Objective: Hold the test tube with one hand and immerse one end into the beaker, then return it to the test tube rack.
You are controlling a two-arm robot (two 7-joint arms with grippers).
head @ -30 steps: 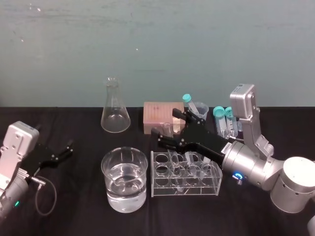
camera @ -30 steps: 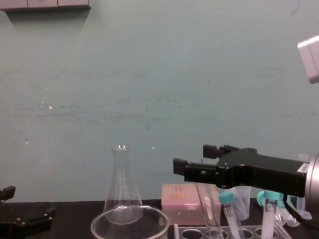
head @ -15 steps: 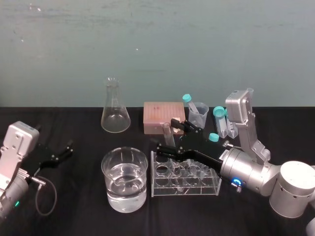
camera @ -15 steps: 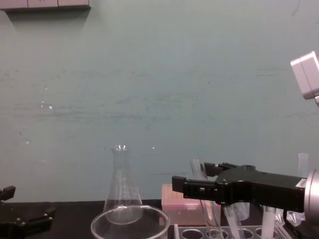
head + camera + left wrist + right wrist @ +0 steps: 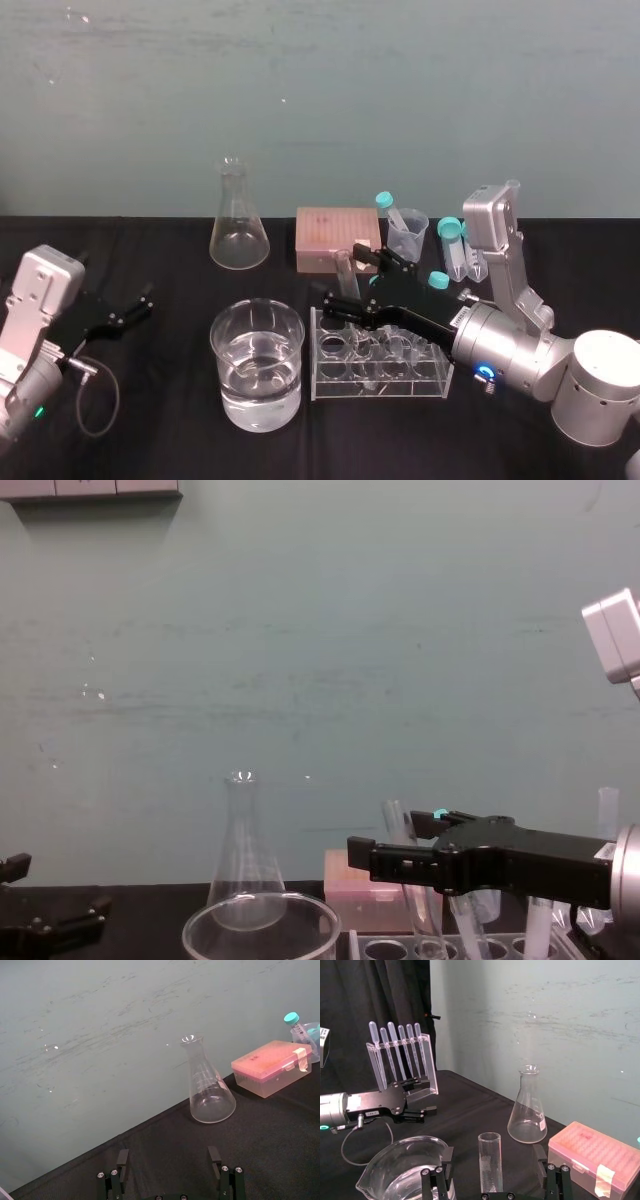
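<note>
fingers (image 5: 440, 1180) of the right gripper (image 5: 346, 279) are seen spread on either side of the test tube (image 5: 491, 1160), with a gap left on both sides in the right wrist view. the tube is stood roughly upright in a hole near the left end of the test tube rack (image 5: 380, 377), which is set just to the right of the beaker (image 5: 228, 360) of clear liquid on the black table (image 5: 160, 430). the left gripper (image 5: 140, 305) is parked low at the table's left, its fingers likewise spread apart.
</note>
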